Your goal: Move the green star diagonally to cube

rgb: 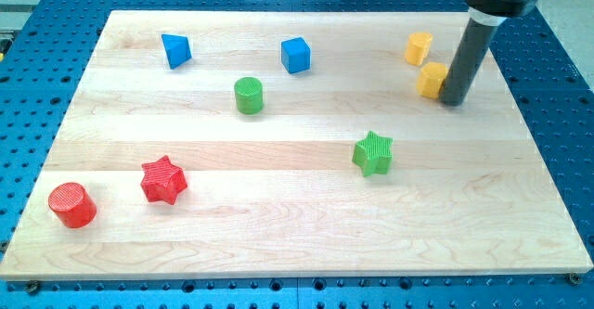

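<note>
Wooden desk [306, 225] on a blue perforated base [37, 96], coloured blocks scattered.
We have no hand, only a rod; our tip [452, 102] rests at the view's upper right, touching a yellow block [432, 80]. We see the green star [373, 153] right of centre, well apart from the blue cube [296, 55] up-left.

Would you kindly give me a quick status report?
My tip far right, against a yellow block. Green star untouched, mid-board. Blue cube up-left; path clear.
</note>
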Robot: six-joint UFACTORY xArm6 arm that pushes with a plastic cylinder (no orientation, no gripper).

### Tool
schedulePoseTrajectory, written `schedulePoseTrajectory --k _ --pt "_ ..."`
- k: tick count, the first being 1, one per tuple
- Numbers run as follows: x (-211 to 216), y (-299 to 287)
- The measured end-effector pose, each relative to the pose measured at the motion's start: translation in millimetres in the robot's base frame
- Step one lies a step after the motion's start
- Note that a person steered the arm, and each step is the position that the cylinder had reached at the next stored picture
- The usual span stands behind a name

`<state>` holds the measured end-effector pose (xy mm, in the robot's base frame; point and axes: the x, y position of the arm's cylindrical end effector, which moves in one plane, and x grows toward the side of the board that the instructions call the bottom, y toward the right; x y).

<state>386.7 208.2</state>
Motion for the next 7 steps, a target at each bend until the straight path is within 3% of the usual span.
schedulePoseTrajectory --k 1,2,3,4,5,6,7 --pt "22 7" --pt "134 1" --pt "187 -79" --pt "170 -127" --pt "126 -133" --pt "91 -112" --pt "89 -86"
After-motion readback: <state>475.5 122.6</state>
